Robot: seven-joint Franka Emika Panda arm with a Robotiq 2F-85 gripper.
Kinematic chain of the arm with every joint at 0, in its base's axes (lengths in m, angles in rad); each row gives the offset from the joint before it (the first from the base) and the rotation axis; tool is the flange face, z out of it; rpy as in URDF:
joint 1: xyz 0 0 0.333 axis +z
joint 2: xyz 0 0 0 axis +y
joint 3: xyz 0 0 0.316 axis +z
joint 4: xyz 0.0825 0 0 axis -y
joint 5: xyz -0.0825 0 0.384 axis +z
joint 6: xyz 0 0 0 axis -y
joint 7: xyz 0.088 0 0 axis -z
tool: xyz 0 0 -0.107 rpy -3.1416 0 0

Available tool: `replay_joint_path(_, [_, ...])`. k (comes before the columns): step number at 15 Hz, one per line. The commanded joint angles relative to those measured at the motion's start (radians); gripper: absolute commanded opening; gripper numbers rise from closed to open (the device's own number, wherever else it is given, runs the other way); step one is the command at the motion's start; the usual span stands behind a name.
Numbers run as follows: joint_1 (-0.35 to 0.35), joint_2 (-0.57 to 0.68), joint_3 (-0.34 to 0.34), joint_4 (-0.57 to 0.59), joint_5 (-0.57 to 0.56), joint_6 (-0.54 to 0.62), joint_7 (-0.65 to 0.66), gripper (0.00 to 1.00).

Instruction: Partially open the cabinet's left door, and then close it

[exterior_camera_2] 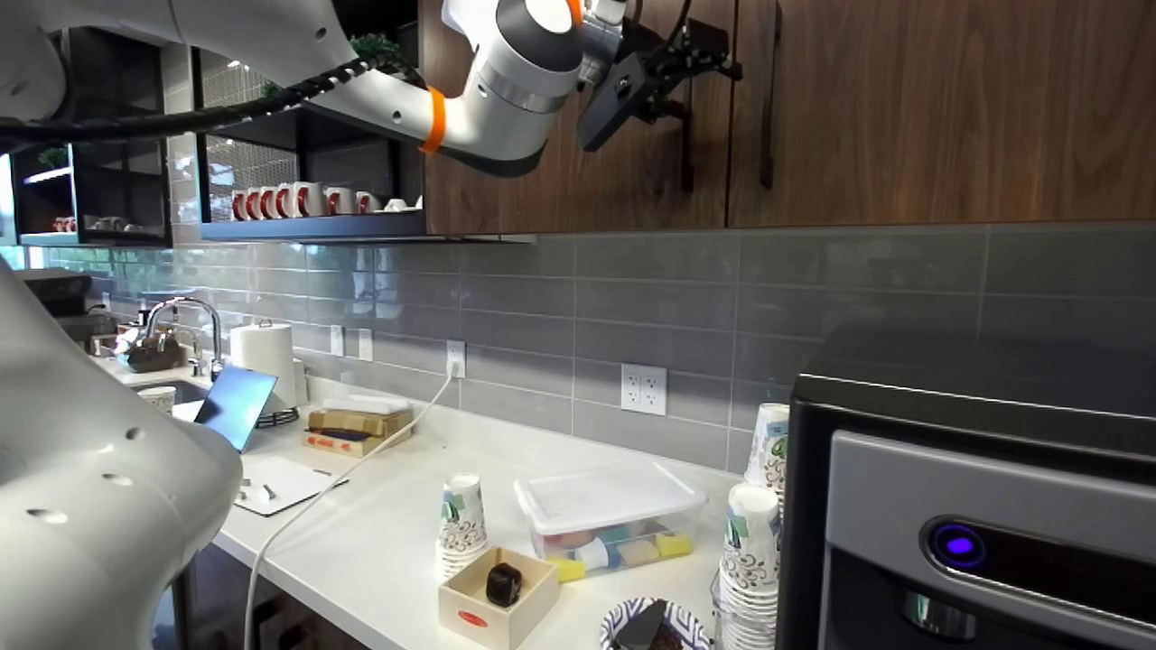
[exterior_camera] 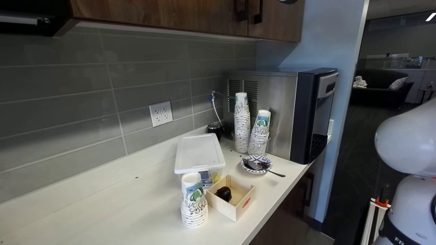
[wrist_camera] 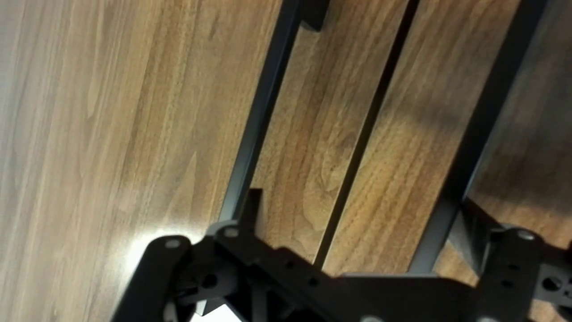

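The brown wooden cabinet's left door [exterior_camera_2: 578, 190] looks shut, level with the right door [exterior_camera_2: 948, 108]; it also shows in an exterior view [exterior_camera: 177, 13]. Its black bar handle [exterior_camera_2: 686, 153] stands at its right edge. My gripper [exterior_camera_2: 718, 59] is at the upper part of this handle. The wrist view seems upside down. There my gripper [wrist_camera: 357, 199] is open, with one finger between the two bars and one beyond the left door's handle [wrist_camera: 490, 107], so it straddles that handle. Whether a finger touches the bar is unclear. My fingers are out of view in an exterior view.
The right door's handle [wrist_camera: 258, 120] lies close beside my nearer finger. Below are the counter [exterior_camera: 102, 217], paper cups [exterior_camera: 194, 200], a lidded plastic box [exterior_camera: 201, 153], a small wooden box [exterior_camera: 221, 204] and an ice machine [exterior_camera: 272, 112]. Open shelves with mugs [exterior_camera_2: 307, 199] adjoin the cabinet.
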Motion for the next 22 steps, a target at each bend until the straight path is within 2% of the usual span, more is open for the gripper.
replay_joint_path(1, [-0.053,-0.027,0.003,0.007,-0.003,-0.023,0.034,1.0])
replay_joint_path(10, [0.054,-0.216,-0.1,-0.126,0.049,-0.157,-0.012,1.0])
replay_joint_path(16, [0.077,-0.386,-0.126,-0.229,0.034,-0.264,-0.02,1.0])
replay_joint_path(22, [0.054,-0.55,-0.124,-0.309,0.016,-0.36,-0.013,1.0])
